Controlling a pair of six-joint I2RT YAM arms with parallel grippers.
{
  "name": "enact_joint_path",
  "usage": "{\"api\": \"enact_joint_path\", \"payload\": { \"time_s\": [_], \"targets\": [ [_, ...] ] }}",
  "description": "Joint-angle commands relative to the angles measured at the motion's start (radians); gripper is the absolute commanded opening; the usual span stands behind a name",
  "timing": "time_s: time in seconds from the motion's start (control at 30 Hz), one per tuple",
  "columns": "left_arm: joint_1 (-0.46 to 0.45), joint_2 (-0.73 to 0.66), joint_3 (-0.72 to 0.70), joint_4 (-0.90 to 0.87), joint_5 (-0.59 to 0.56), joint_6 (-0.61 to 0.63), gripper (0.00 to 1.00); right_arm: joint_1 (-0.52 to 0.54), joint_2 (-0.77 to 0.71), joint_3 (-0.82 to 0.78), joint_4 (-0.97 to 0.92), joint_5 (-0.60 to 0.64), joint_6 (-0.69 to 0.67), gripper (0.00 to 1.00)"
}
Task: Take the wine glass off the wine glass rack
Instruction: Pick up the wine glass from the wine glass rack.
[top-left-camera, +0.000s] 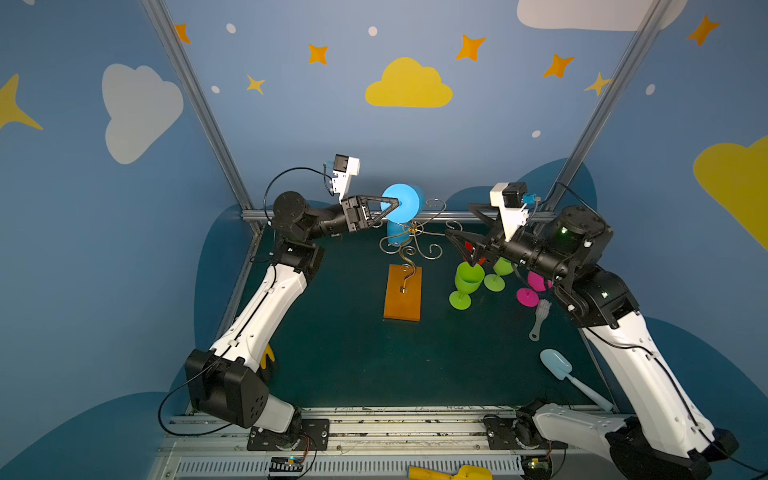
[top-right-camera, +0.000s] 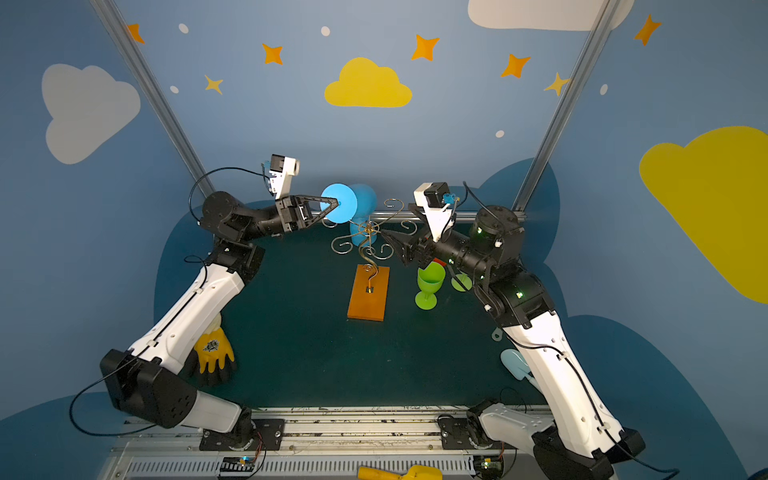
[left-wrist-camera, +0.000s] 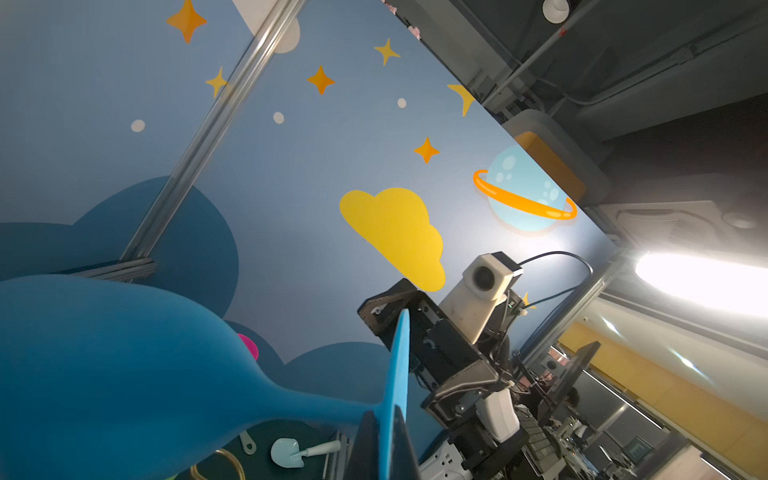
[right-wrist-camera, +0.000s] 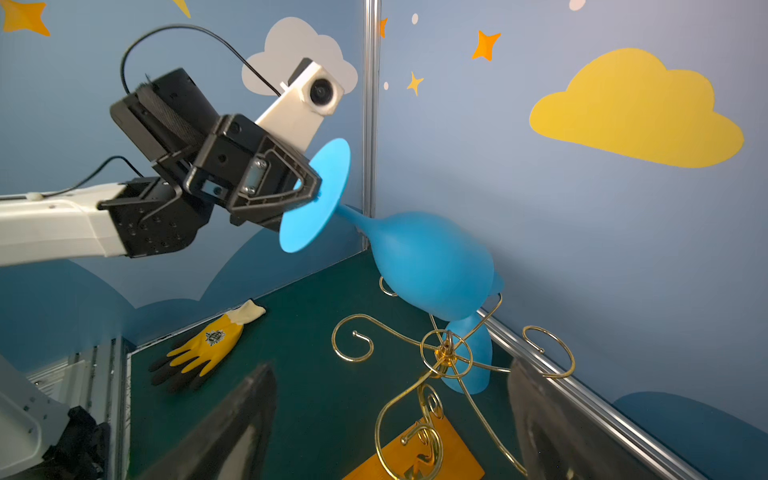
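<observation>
The wine glass (right-wrist-camera: 432, 270), a blue one, hangs in the air on a slant. Its flat foot is uppermost and its bowl dips toward the top of the wine glass rack (right-wrist-camera: 446, 353). The left fingers (right-wrist-camera: 286, 178) are pressed together on the foot, pinching that thin disc and nothing else. The bowl's rim sits just beside one gold scroll arm; I cannot tell whether they touch. A second blue glass (right-wrist-camera: 469, 365) hangs bowl-down from the rack, right under the held one. The right fingers (right-wrist-camera: 232, 415) are spread wide and empty, close to the near side of the rack. Under that arm, two green glasses (top-left-camera: 467, 282) and a pink glass (top-left-camera: 536, 286) stand on the desk (top-left-camera: 340, 353).

The glass looks nearly free, so the risks lie in carrying it away:
- **Slipping grip:** the hold is on a thin plate far from the heavy bowl, so the glass could swivel or slide out.
- **Snagged rim:** if the rim hooks a scroll arm, the light wire stand could be dragged or tipped.
- **Second glass:** a knock to the arm beneath could shake the hanging glass loose.
- **Right fingers:** spread so near the rack, they could clip an arm.
</observation>
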Motion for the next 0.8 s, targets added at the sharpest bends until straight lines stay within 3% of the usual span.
{"api": "enact_joint_path", "payload": {
  "time_s": [0.0,0.33,0.77],
  "targets": [
    [-0.001,-0.006,0.049,0.014,0.066,-0.079,0.03,-0.002,0.012,-0.025,0.073,-0.017,-0.092,0.87],
    [0.0,-0.007,0.072,-0.018,0.108,-0.131,0.03,-0.001,0.062,-0.07,0.227,-0.132,-0.224,0.88],
    [-0.008,-0.021,0.078,-0.047,0.11,-0.121,0.03,0.018,0.183,-0.016,0.269,-0.187,-0.234,0.88]
  ]
}}
